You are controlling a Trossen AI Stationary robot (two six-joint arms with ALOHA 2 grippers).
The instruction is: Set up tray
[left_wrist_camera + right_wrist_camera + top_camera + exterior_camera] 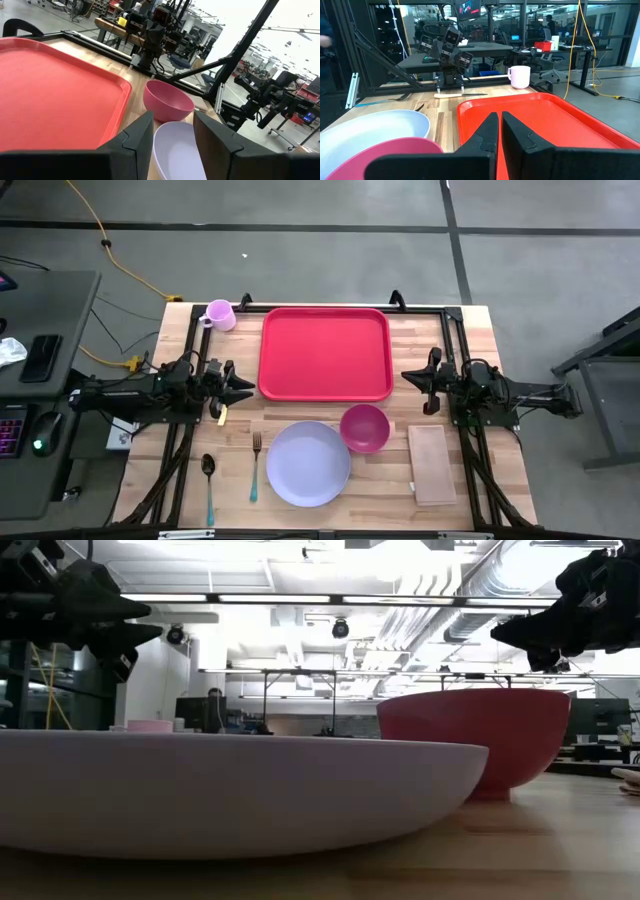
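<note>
- Wooden butcher-block table (470, 350) on a grey concrete floor, with a workshop of benches and monitors beyond it; nothing has yet been placed on the red tray (325, 352).
- Red tray lies flat between the two grippers, its short ends facing them, bare inside its raised rim.
- Left gripper (243, 383) hovers just off the tray's near corner with its fingers partly open and nothing between them; in its wrist view the lavender plate (177, 152) and pink bowl (167, 100) lie straight ahead past the fingertips.
- Right gripper (408, 375) hangs just off the tray's opposite end, fingers pressed together, holding and touching nothing.
- Loose items: lavender plate and pink bowl, touching or nearly so, between the grippers on the side away from the tray; the fork (255, 465) and spoon (208, 480) lie nearer the left gripper, the tan napkin (432, 463) nearer the right, and the lilac mug (219, 314) sits beyond the left gripper by the tray's far corner.
- My judgement: loading has not begun, and the plate is the sensible first piece.
- To do it well: take the plate by its rim on the side clear of the bowl, lift it fully over the tray's raised edge, and set it down centred so space remains for the bowl, cutlery and mug.
</note>
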